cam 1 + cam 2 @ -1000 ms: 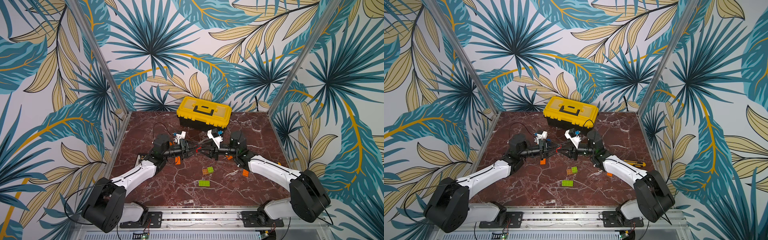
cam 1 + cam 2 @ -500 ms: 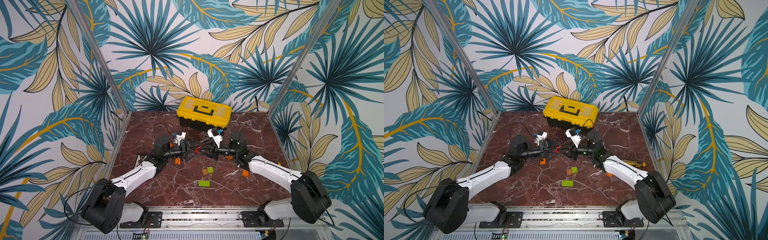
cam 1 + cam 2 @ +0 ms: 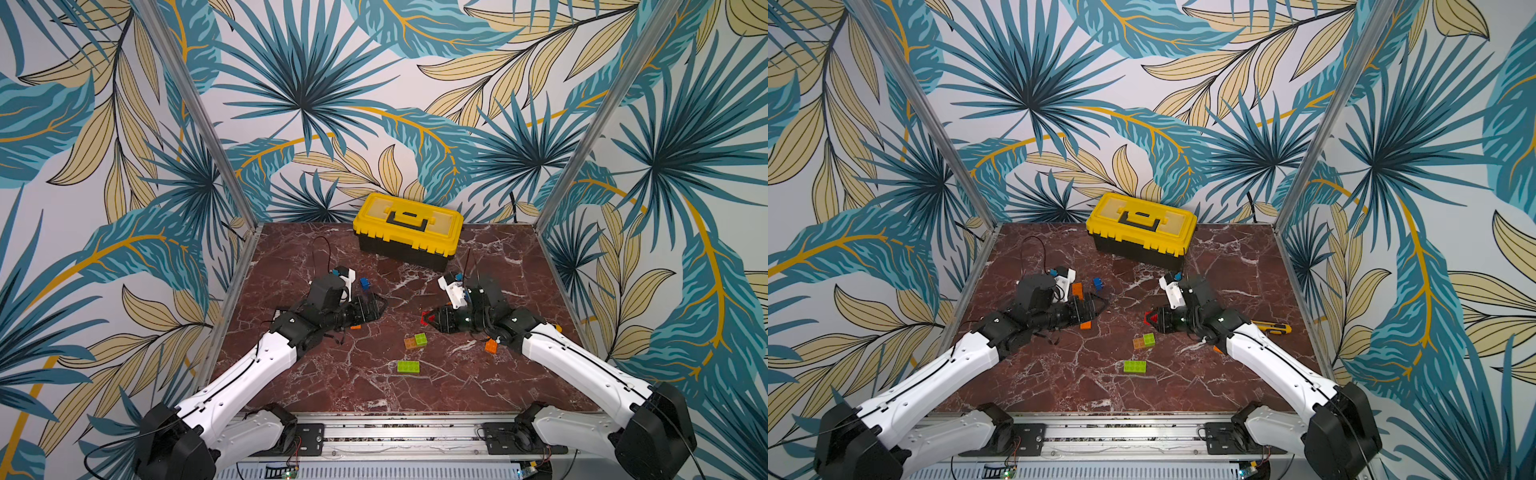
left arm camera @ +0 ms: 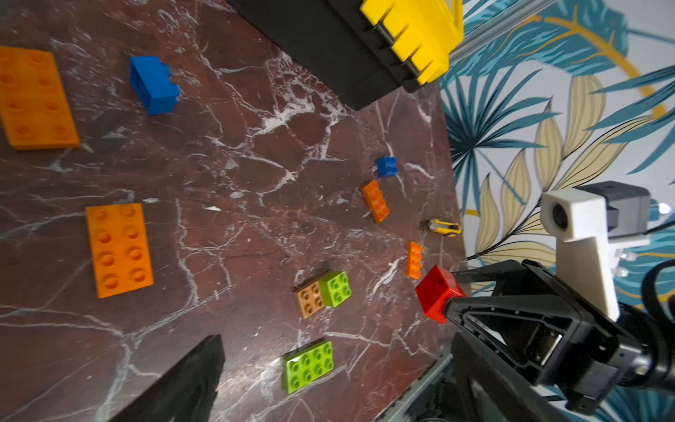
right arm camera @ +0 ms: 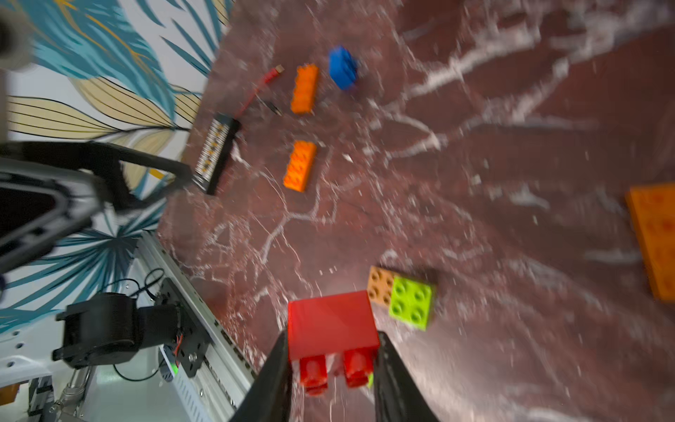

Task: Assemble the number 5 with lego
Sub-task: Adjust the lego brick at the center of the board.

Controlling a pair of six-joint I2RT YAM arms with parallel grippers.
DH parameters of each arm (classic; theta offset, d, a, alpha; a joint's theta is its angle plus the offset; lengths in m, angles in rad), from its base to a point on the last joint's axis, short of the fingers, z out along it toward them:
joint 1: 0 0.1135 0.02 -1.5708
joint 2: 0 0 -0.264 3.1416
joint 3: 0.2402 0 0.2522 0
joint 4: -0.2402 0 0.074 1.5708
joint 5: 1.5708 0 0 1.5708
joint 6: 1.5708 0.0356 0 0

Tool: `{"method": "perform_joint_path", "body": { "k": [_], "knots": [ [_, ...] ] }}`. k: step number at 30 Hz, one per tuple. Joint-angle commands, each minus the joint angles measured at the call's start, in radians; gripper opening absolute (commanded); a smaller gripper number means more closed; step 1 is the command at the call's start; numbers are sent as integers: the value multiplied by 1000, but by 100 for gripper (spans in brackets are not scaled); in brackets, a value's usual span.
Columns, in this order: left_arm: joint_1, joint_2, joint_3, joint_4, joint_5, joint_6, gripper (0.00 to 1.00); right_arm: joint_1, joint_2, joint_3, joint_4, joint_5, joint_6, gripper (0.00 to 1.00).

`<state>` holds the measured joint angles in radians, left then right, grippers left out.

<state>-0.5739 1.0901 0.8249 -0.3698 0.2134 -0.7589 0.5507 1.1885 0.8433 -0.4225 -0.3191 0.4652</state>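
The right gripper (image 5: 334, 341) presses its two black fingers (image 5: 277, 376) on the sides of the red brick (image 5: 330, 319) and pinches it tight. The brick's round bumps point back toward the wrist. In both top views, the red brick is at the tip of that gripper, near the middle of the marble table (image 3: 374, 392).

The left gripper (image 3: 376, 308) has its own fingers spread wide, with nothing between them. It faces the right gripper and is well apart from it. An orange brick (image 3: 355, 327) lies just beside it. A small blue brick (image 3: 365, 283) lies near it, toward the back.

Between the two grippers, closer to the front, a tan brick (image 3: 409, 343) and a small lime green brick (image 3: 421, 339) touch side by side. A longer lime green brick (image 3: 408, 366) lies alone near them, closer still to the front. A second orange brick (image 3: 491, 345) lies by the right arm.

A big yellow-and-black toolbox (image 3: 407, 226) stands at the back of the table. A yellow utility knife (image 3: 1273, 328) lies near the right edge.
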Motion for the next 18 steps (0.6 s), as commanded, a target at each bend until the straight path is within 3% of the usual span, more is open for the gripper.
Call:
{"method": "perform_joint_path", "body": {
  "k": [1, 3, 6, 18],
  "knots": [
    [-90, -33, 26, -72, -253, 166, 100, 40, 6, 26, -343, 117, 104, 12],
    [-159, -54, 13, -61, -388, 233, 100, 76, 10, 17, -398, 137, 134, 12],
    [-199, -103, -44, -9, -480, 273, 100, 132, 25, -7, -424, 166, 193, 11],
    [-204, -189, -155, 80, -472, 317, 100, 224, 260, 5, -386, 258, 314, 14]
  ]
}}
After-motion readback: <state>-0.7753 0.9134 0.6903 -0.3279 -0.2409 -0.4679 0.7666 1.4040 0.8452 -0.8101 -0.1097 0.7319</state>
